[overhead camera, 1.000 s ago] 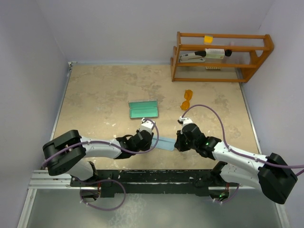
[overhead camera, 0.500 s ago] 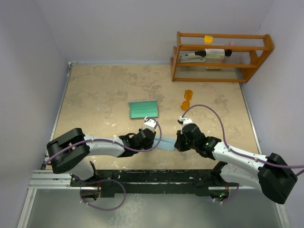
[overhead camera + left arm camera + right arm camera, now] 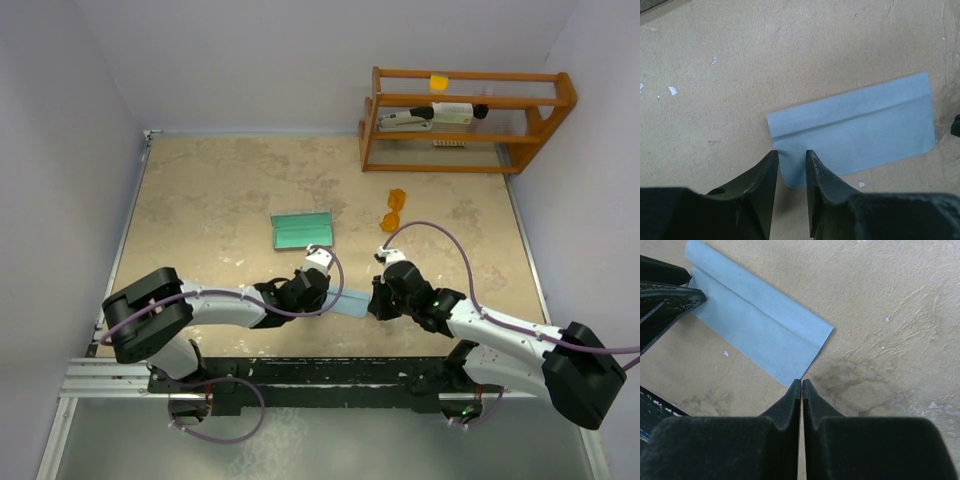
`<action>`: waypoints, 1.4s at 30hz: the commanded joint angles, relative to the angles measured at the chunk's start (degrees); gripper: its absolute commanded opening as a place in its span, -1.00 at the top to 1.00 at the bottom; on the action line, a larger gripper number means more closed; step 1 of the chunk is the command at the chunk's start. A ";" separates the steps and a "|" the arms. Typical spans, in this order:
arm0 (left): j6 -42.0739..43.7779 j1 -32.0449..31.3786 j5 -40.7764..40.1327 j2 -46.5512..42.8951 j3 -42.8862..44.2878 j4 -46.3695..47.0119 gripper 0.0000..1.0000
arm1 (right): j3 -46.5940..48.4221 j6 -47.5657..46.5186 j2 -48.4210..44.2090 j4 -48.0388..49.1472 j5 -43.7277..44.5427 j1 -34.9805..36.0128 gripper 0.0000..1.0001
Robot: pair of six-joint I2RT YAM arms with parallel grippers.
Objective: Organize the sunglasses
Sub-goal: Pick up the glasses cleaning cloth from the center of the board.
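The sunglasses (image 3: 390, 219) lay on the table (image 3: 200, 200) toward 1 o'clock, just short of the wooden rack (image 3: 465, 160), where they had been a second before. The green-lined case (image 3: 302, 231) sat open at their 8 o'clock, also unmoved. At 5 o'clock from the case, near the table's front edge, the blue cloth (image 3: 352, 303) lay flat with one fold ridge. The left hand (image 3: 326, 291) had shifted slightly toward 3 o'clock and now stood over the cloth's left edge, its fingers (image 3: 765, 172) a narrow gap apart with cloth showing between them. The right hand (image 3: 377, 303) had not shifted; its fingers (image 3: 790, 400) were pressed together at the cloth's right corner, though whether they pinched it was unclear. A broad stretch of tabletop separated the case from the 9 o'clock wall.
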 commanded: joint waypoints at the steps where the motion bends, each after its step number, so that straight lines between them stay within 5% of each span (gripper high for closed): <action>1: 1.07 0.32 0.49 1.54 1.84 -2.57 0.48 | -0.18 0.61 -0.93 0.70 0.48 0.25 0.90; 11: 0.72 0.19 0.75 3.41 2.64 -4.22 0.58 | -0.44 0.81 -1.20 0.92 0.47 0.25 0.91; 19: 0.64 0.19 0.51 3.52 2.90 -4.67 1.00 | -0.62 0.83 -1.45 0.87 0.48 0.25 0.91; 35: -12.66 -2.92 -7.11 -0.05 0.69 -7.05 1.00 | 0.61 1.57 0.04 0.91 -0.12 0.23 0.90; 42: -21.22 -4.72 -11.02 -1.51 -1.25 -6.49 1.00 | 3.46 2.12 2.46 -2.20 1.19 0.28 0.73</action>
